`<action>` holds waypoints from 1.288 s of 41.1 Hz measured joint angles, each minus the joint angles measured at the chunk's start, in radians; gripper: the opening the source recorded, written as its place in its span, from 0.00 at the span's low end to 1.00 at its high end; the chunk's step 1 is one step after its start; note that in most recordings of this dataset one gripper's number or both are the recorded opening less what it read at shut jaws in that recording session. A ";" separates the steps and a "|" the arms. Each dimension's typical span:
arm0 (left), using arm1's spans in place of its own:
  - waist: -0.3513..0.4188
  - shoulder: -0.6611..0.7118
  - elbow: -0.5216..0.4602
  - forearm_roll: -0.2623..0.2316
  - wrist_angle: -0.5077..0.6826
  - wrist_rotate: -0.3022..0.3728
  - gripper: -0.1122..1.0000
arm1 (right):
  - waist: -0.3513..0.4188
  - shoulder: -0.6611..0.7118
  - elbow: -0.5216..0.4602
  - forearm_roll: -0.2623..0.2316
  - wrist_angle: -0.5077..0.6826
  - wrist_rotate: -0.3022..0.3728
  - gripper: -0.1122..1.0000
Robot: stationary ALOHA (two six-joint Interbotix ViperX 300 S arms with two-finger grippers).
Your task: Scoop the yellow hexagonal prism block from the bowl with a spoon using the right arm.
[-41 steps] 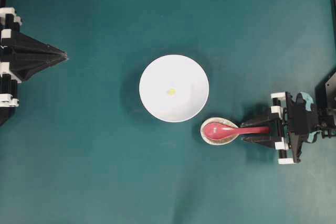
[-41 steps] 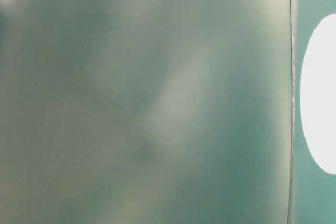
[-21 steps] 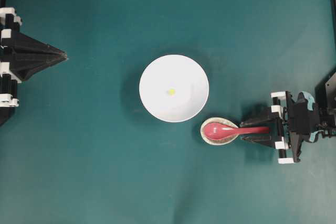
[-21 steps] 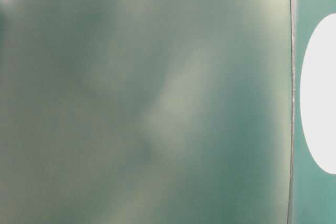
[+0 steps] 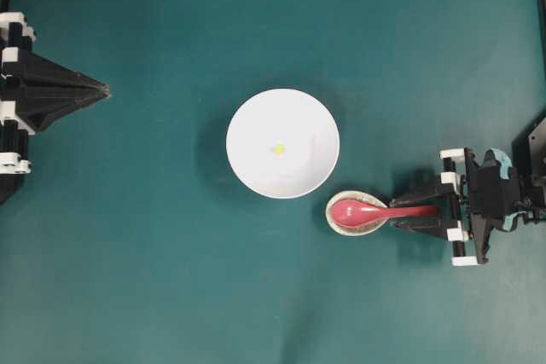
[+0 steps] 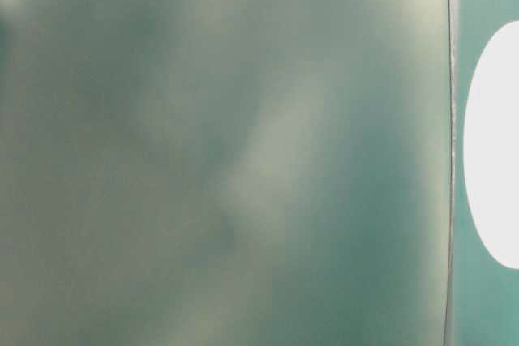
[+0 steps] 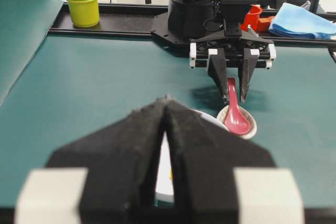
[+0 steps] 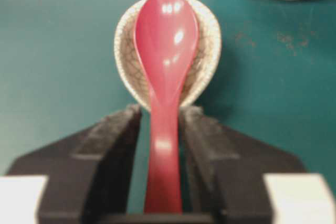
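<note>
- Plainly, the glossy red-pink spoon [image 8: 167,51] lies with its deep oval scoop in a crackle-glazed spoon rest [image 8: 210,45]; the right gripper [image 8: 163,129] straddles the handle, fingers narrow, with slim gaps visible on both sides.
- From overhead, the tiny yellow hexagonal prism block [image 5: 278,149] sits mid-bowl [image 5: 256,121], smooth white.
- Left gripper [image 7: 166,129]: foam-padded fingers pressed together.
- Table-level view: blurred.

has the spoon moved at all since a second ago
No. In the overhead view the spoon lies with its scoop on the speckled rest, just below right of the bowl, as before.
</note>
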 measured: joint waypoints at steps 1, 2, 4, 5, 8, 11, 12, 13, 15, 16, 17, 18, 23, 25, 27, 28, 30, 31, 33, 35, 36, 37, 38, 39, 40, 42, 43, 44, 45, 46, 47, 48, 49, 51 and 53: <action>0.000 0.000 0.000 0.000 0.000 0.002 0.14 | 0.000 0.000 0.000 0.000 0.000 0.000 0.40; 0.000 0.000 0.000 0.000 0.000 0.002 0.14 | 0.000 0.000 0.000 0.000 0.000 0.000 0.37; 0.000 0.000 0.000 0.000 0.000 0.002 0.14 | 0.002 0.000 0.000 0.000 0.000 0.002 0.33; 0.000 0.000 0.000 0.002 0.000 0.002 0.14 | 0.000 0.000 0.000 0.000 0.000 0.002 0.32; 0.000 0.000 0.000 0.000 0.000 0.002 0.14 | 0.000 0.000 0.000 0.000 0.000 0.002 0.32; 0.000 0.000 0.000 0.000 0.000 0.000 0.14 | 0.000 -0.008 0.003 0.000 0.000 0.002 0.32; 0.000 0.000 0.000 0.002 0.002 0.002 0.14 | 0.000 -0.014 0.003 -0.002 0.000 0.000 0.32; 0.000 0.000 0.000 0.000 0.000 0.003 0.14 | 0.000 -0.021 0.005 0.000 0.000 0.000 0.32; 0.000 0.000 0.000 0.002 0.000 0.005 0.14 | 0.000 -0.041 0.008 0.000 0.000 -0.003 0.32; 0.000 0.000 0.000 0.002 0.000 0.003 0.14 | 0.000 -0.054 0.008 0.000 0.000 -0.002 0.32; 0.000 0.000 0.000 0.002 0.002 0.005 0.14 | 0.000 -0.067 0.009 0.000 0.005 -0.005 0.32; 0.000 0.000 0.000 0.002 0.002 0.005 0.14 | 0.000 -0.080 0.011 0.000 0.009 -0.009 0.32; 0.000 0.000 0.000 0.002 0.002 0.006 0.14 | -0.008 -0.167 0.018 0.000 0.072 -0.046 0.32; 0.000 0.000 0.000 0.002 0.000 0.006 0.14 | -0.012 -0.199 0.018 0.000 0.107 -0.064 0.32; 0.000 0.000 0.000 0.000 0.000 0.006 0.14 | -0.018 -0.235 0.018 0.000 0.152 -0.091 0.32; 0.000 0.000 0.000 0.000 0.002 0.006 0.14 | -0.023 -0.249 0.018 0.000 0.175 -0.100 0.32; 0.000 0.000 0.000 0.000 0.002 0.005 0.14 | -0.034 -0.272 0.018 0.000 0.225 -0.121 0.32; 0.000 0.000 0.000 0.000 0.000 0.006 0.14 | -0.038 -0.279 0.020 0.000 0.247 -0.130 0.32; 0.000 0.002 0.000 0.000 0.000 0.006 0.14 | -0.051 -0.293 0.018 0.000 0.293 -0.150 0.32; 0.000 0.000 0.000 0.002 0.002 0.006 0.14 | -0.060 -0.299 0.018 0.000 0.316 -0.164 0.32; 0.000 0.000 0.000 0.000 0.000 0.006 0.14 | -0.066 -0.301 0.017 0.000 0.327 -0.170 0.32; 0.000 0.002 0.000 0.002 0.002 0.006 0.14 | -0.069 -0.302 0.017 0.000 0.333 -0.175 0.32; 0.000 0.002 0.000 0.000 0.002 0.006 0.14 | -0.072 -0.302 0.015 0.000 0.337 -0.176 0.32; 0.000 0.002 0.000 0.002 0.002 0.006 0.14 | -0.074 -0.302 0.014 -0.002 0.342 -0.178 0.32; 0.000 0.000 0.000 0.000 0.002 0.006 0.14 | -0.075 -0.304 0.012 0.000 0.345 -0.178 0.32; 0.000 0.002 0.000 0.000 0.005 0.006 0.14 | -0.077 -0.302 0.009 0.000 0.351 -0.176 0.32; 0.000 0.002 0.000 0.002 0.005 0.005 0.14 | -0.077 -0.302 0.009 0.000 0.354 -0.178 0.32; 0.000 0.002 0.000 0.000 0.006 0.006 0.14 | -0.077 -0.302 0.008 0.000 0.359 -0.178 0.32; 0.000 0.002 0.000 0.000 0.008 0.006 0.14 | -0.078 -0.304 0.006 -0.002 0.364 -0.178 0.32; 0.000 0.002 0.000 0.002 0.009 0.006 0.14 | -0.077 -0.302 0.005 0.000 0.368 -0.178 0.33; 0.000 0.000 0.000 0.000 0.011 0.006 0.14 | -0.078 -0.304 0.003 0.000 0.371 -0.178 0.34; 0.000 0.002 0.000 0.000 0.012 0.006 0.14 | -0.077 -0.302 0.002 0.000 0.377 -0.178 0.36; 0.000 0.002 0.000 0.002 0.014 0.006 0.14 | -0.078 -0.304 0.000 0.000 0.385 -0.178 0.39; 0.000 0.002 0.000 0.002 0.017 0.006 0.14 | -0.078 -0.304 -0.005 0.000 0.397 -0.178 0.46; 0.000 0.000 0.000 0.000 0.018 0.005 0.14 | -0.078 -0.302 -0.008 0.000 0.408 -0.178 0.51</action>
